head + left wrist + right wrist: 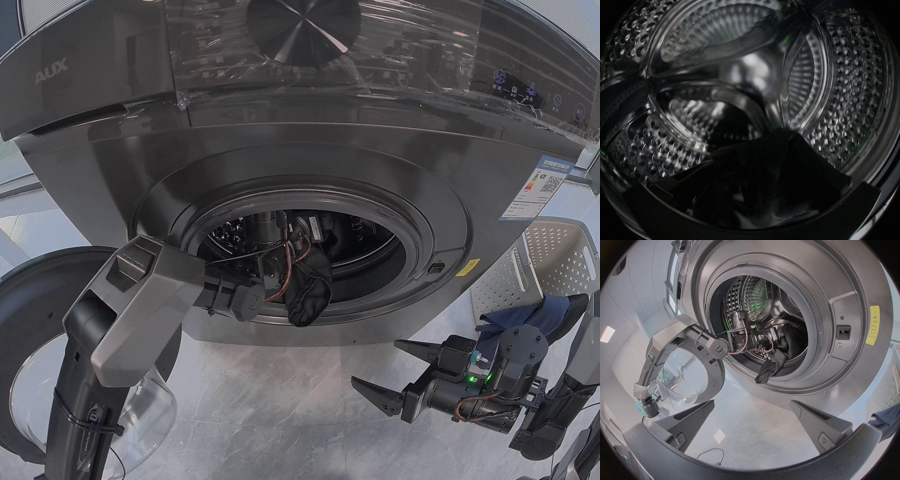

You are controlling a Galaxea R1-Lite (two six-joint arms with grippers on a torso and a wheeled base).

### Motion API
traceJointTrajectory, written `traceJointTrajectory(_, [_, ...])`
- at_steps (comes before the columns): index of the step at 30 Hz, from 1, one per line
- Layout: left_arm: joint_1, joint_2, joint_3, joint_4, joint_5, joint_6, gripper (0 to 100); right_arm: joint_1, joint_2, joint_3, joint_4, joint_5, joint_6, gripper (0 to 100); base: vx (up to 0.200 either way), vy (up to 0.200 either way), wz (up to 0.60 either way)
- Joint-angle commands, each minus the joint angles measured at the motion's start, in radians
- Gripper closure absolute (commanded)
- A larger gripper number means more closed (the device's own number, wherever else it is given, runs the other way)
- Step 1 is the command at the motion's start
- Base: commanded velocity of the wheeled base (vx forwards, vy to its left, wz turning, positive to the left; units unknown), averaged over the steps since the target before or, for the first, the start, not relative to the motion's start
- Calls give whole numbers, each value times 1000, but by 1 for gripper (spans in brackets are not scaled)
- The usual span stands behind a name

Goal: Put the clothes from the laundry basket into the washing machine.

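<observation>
Floor [281, 406] under wide right claw [375, 361]; black garment [308, 294] over drum rim [381, 289], left claw [781, 335] unreadable.

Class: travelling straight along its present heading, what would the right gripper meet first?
The open right gripper would likely meet the grey metal washing machine front, below the black garment draped over its rim; depth unclear.
</observation>
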Motion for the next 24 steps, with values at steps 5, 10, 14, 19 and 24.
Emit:
traceJointTrajectory(5, [-35,-158,265,115,-79,16,0,6,-2,-1,-1,0,-1,0,0,0,0])
traceJointTrajectory(10, [-29,-89,256,109,-77,62,0,4,-2,-1,-1,0,-1,0,0,0,0])
traceJointTrajectory(14, [-25,-66,238,106,-79,67,100,6,-5,-1,-1,0,0,0,0,0,0])
traceJointTrajectory(19, [-25,-63,178,111,-79,59,100,6,-8,-3,-1,0,-1,0,0,0,0])
traceJointTrajectory(24, [-20,-9,38,96,-51,13,100,6,-8,-9,0,0,0,0,0,0,0])
